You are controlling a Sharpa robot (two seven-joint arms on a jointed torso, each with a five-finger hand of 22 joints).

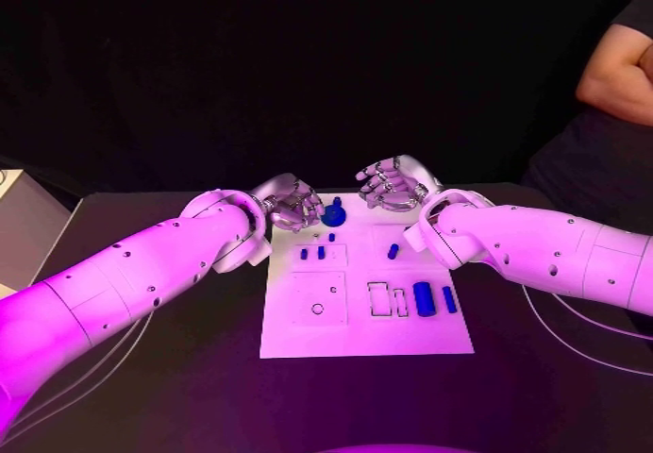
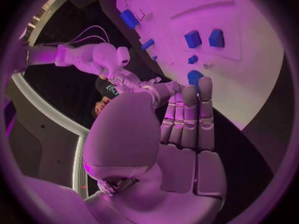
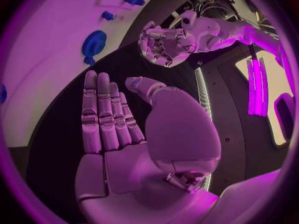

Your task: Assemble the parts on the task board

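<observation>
Black table [image 1: 163, 377], dark backdrop behind it. White board [image 1: 357, 326] lies flat mid-table, long side running away from the robot. A person's folded arms [image 1: 619, 80] show at the far right of the room, touching nothing. A pale box edge [image 1: 21, 222] sits at the left of the table.

Left hand [image 1: 292, 202] hovers at the board's far left corner, holding nothing; in the left wrist view its fingers [image 2: 187, 117] lie straight and side by side, thumb apart. Right hand [image 1: 391, 185] hovers just past the board's far edge, right of centre, palm empty; in the right wrist view its fingers [image 3: 102, 114] are straight, thumb apart. The two hands are near each other but not touching.

Parts on board: a round blue piece [image 1: 333, 215] stands at the far edge, between the two hands. Two small blue blocks [image 1: 313, 253] sit in the far-left panel, a tiny peg [image 1: 331, 237] just beyond them. A small slanted piece [image 1: 393, 251] lies right of centre. A big cylinder [image 1: 424, 298] and a thin bar [image 1: 449, 299] lie side by side near the right edge, beside two outlined slots [image 1: 387, 299]. A ring mark [image 1: 317, 308] is in the near-left panel.
</observation>
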